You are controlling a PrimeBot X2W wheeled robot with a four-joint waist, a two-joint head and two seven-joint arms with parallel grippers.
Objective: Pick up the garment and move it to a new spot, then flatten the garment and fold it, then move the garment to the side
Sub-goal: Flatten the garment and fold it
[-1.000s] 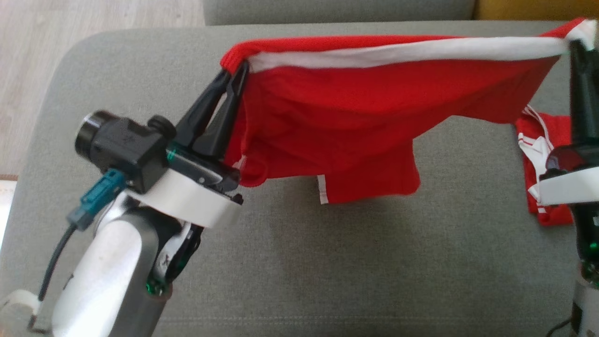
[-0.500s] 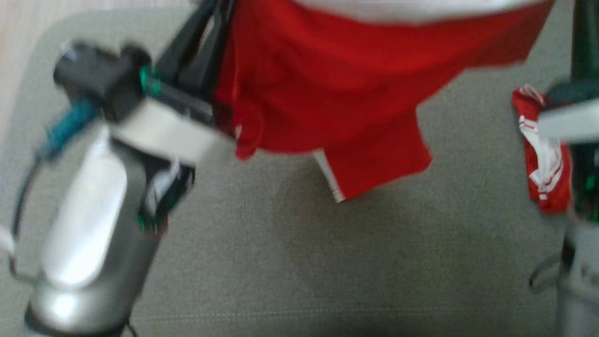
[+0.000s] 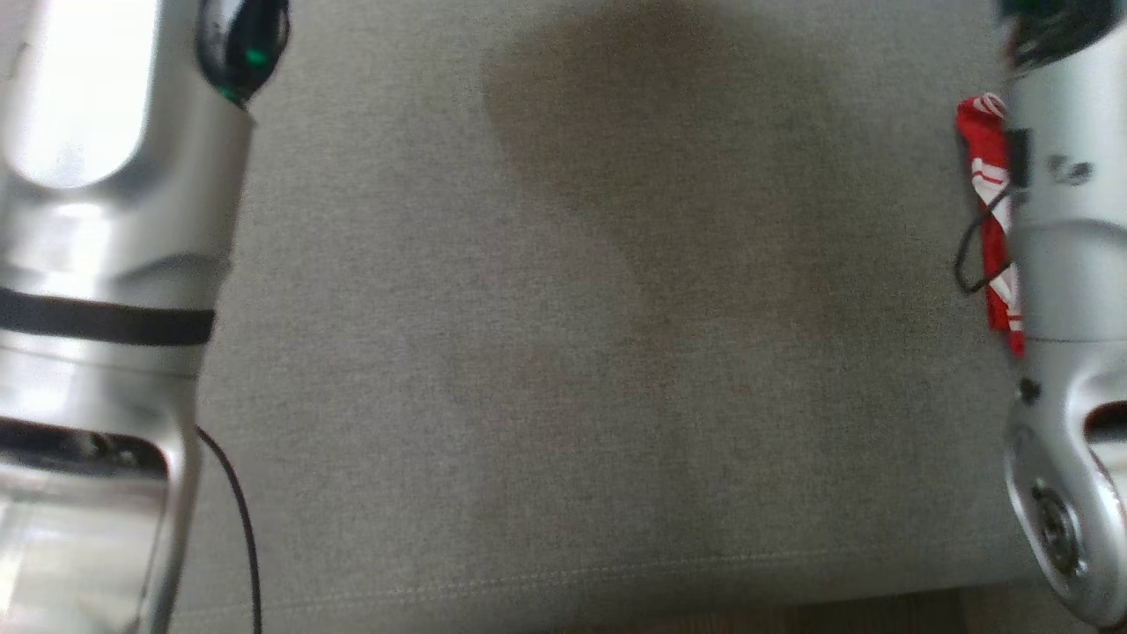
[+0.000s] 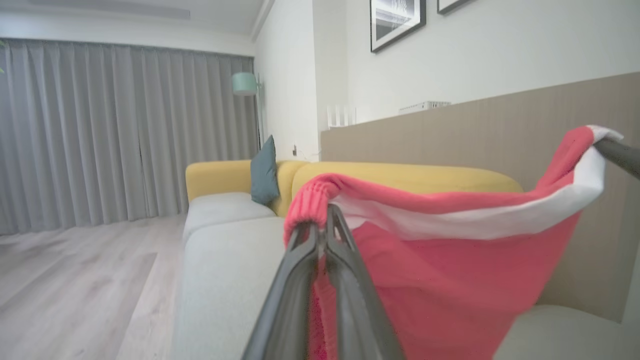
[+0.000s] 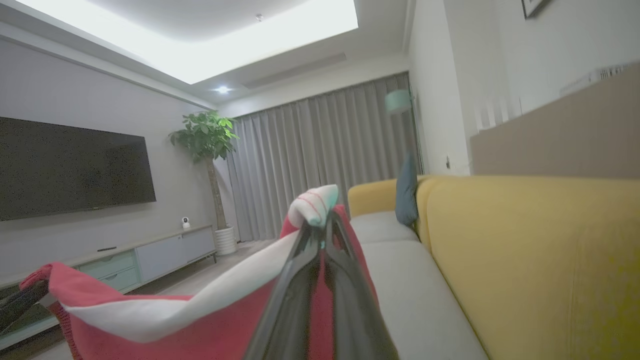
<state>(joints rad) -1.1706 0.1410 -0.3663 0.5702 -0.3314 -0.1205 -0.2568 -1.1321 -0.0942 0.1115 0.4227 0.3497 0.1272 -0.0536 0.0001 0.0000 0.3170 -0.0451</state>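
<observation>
Across wrist views, garment [image 4: 450,280], seemingly outstretched.

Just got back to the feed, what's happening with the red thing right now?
The red garment is held up by its white-banded edge: the left hand is shut on one end, the right hand on the other, and the cloth hangs spread between them over the grey sofa seat. It has not been laid down or flattened yet. A second red-and-white piece lies on the seat beside the right arm.
</observation>
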